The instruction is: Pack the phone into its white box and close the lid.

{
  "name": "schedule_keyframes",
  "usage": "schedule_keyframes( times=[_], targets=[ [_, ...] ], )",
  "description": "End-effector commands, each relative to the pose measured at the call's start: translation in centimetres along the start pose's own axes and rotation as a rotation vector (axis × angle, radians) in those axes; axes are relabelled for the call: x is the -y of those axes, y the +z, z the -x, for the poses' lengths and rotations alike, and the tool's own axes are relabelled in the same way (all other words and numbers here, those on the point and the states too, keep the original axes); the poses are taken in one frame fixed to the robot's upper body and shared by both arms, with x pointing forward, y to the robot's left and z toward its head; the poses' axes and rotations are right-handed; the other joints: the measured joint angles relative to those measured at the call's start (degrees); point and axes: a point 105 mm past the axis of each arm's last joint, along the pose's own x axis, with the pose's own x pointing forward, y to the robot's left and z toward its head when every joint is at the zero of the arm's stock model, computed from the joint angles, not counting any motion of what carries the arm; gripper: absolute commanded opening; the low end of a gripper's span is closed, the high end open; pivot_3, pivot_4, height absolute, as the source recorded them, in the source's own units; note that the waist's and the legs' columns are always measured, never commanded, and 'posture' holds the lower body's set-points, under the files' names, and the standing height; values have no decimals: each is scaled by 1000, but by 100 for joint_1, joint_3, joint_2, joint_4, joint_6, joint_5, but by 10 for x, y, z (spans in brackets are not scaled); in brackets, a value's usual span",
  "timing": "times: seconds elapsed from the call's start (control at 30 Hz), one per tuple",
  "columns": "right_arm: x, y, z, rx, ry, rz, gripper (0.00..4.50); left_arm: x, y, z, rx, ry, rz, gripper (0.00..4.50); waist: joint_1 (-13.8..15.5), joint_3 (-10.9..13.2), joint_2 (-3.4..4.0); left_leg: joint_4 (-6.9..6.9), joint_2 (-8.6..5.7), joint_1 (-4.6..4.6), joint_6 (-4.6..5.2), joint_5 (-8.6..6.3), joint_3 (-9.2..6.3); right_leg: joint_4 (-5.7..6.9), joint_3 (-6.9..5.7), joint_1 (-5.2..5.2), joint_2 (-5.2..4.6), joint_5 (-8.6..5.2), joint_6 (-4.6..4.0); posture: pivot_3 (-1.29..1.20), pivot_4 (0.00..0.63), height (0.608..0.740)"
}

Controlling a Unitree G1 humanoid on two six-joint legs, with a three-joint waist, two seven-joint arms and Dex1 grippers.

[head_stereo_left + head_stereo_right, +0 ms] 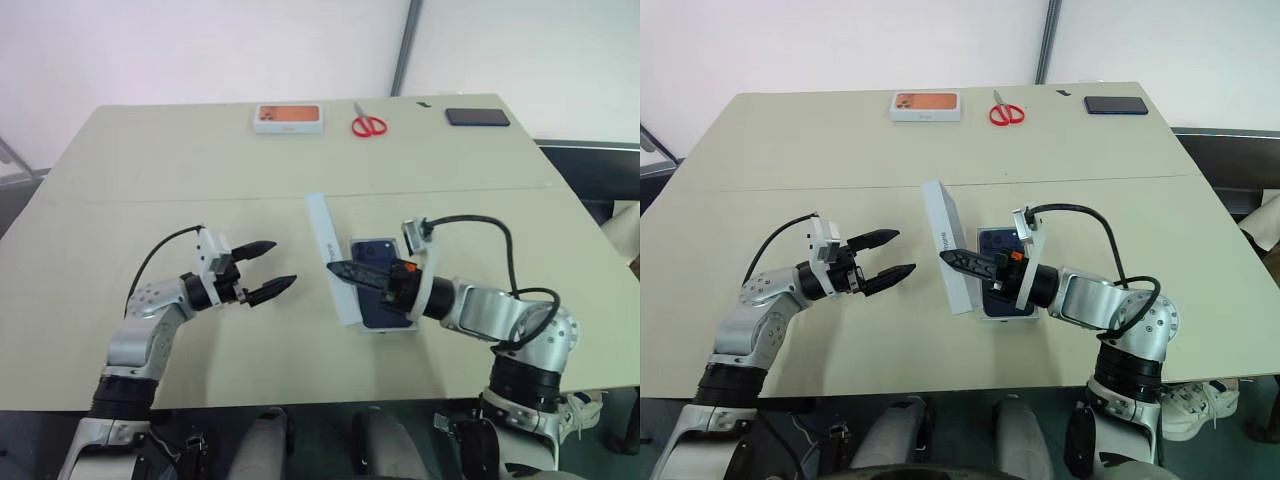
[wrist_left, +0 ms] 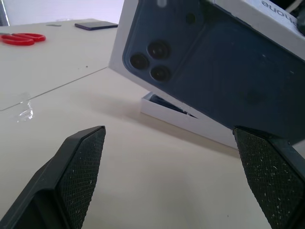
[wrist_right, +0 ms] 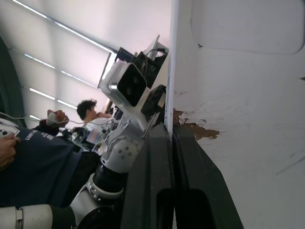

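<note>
Glossy navy phone (image 1: 378,290) in white box (image 1: 400,328)

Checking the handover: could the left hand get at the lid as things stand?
Probably yes: the left hand is open and faces the lid, which the right hand holds tilted over the phone, with bare table between.

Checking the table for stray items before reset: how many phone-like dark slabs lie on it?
2. A dark navy-blue smartphone lies in the shallow white box in front of the robot; a thin black rectangular slab lies at the far right edge. The raised lid may hide more.
</note>
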Motion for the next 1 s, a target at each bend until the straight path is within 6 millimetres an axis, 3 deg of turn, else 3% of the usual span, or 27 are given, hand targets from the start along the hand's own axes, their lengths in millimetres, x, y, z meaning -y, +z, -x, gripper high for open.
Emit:
schedule_keyframes(
  times=[0.03,0.1,0.27,0.57,0.7,0.83,1.0],
  targets=[
    [-10,9,-3,54,22,-11,0,3,12,-6,38,-1,-41,3627,3,0,0,0,-1,0,0,0,1,0,0,1,-1,0,0,0,150,740],
    [-11,16,-10,54,-12,-3,0,6,11,-8,30,-19,-37,2564,2,0,0,3,-1,0,0,0,0,0,0,2,0,0,0,0,150,740],
    [10,-3,-7,-6,-95,-76,0,15,4,-15,28,-75,29,47,5,0,0,0,0,-1,3,-1,3,-3,-3,2,6,-1,0,0,150,740],
    [16,-2,-3,27,-126,-105,0,26,-2,-38,33,-105,17,47,41,-2,-4,8,-1,-1,6,-3,2,-14,-4,14,1,-1,0,0,150,740],
    [9,5,-4,50,-101,-120,0,25,4,-45,67,-104,32,47,38,-2,-4,8,-1,-1,7,-3,2,-15,-4,14,1,-1,0,0,150,740],
    [-5,17,-10,91,-52,-131,0,18,9,-44,74,-89,28,47,22,-2,-5,7,0,-2,7,-4,1,-15,-3,13,2,-1,0,0,150,740],
    [-11,14,-15,85,-38,-131,0,16,7,-38,58,-76,11,47,15,-1,-3,4,2,-2,8,-4,1,-14,-3,8,8,-1,0,0,150,740]
  ],
)
